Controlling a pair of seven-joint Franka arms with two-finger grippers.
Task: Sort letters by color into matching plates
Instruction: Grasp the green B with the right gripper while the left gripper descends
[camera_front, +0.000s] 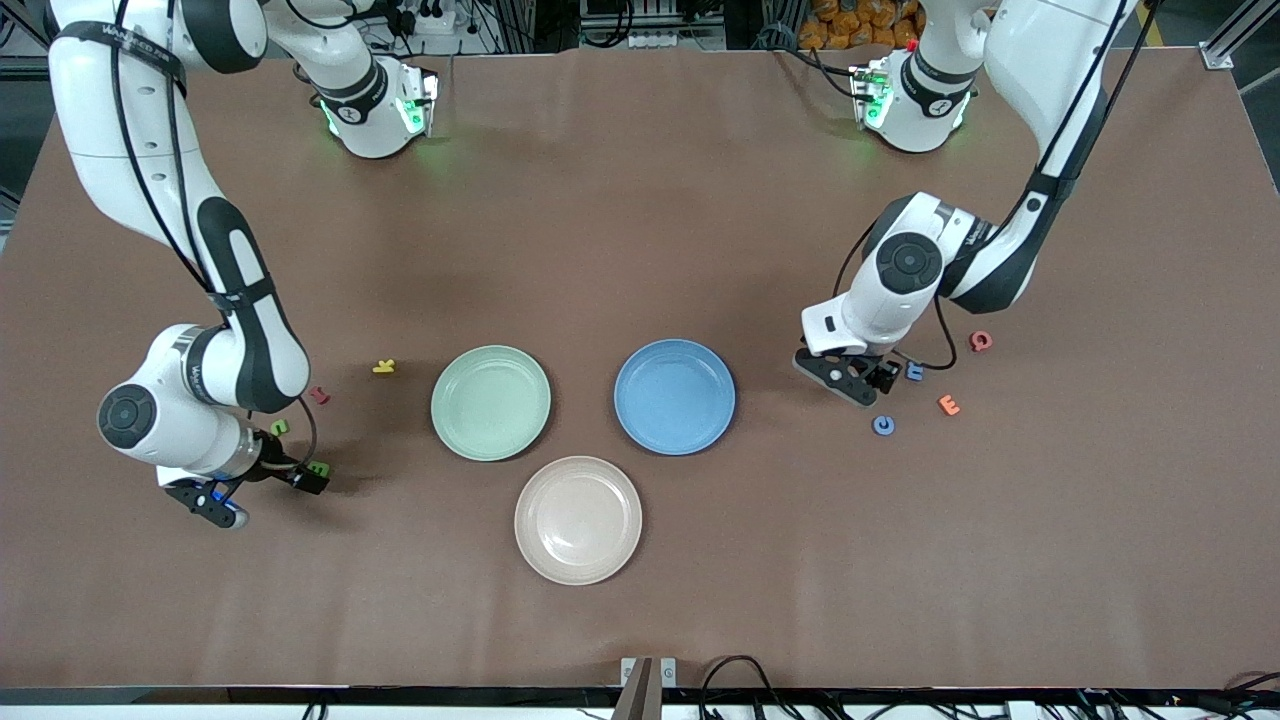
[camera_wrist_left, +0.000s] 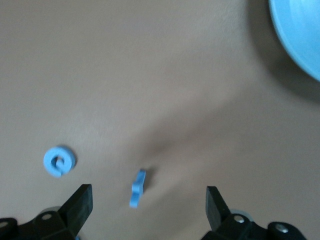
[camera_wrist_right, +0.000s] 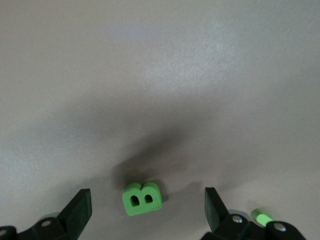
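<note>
Letters aren't sorted yet: pale green plate (camera_front: 490, 402), blue plate (camera_front: 674, 396) and beige-pink plate (camera_front: 578, 519) all sit bare at mid-frame in the front view.

Green letters lie lower left of that frame by the right arm; I can see a green B (camera_wrist_right: 142, 198) on the table between the spread fingers of the right gripper (camera_wrist_right: 145, 212), nothing pinched. There's a small green piece (camera_front: 280, 427) just above that gripper, w/ a red letter (camera_front: 319, 395) and yellow letter (camera_front: 385, 367) nearby.

Blue ones lie at right: blue C (camera_wrist_left: 59, 161) and a blue piece on edge (camera_wrist_left: 138, 188), which sits between the open fingers of the left gripper (camera_wrist_left: 149, 200), also holding nothing. Orange E (camera_front: 949, 405) and red letter (camera_front: 981, 341) stay out of it.

I reckon both first picks are pending; everything's left to do. I can't count all eight letters.
</note>
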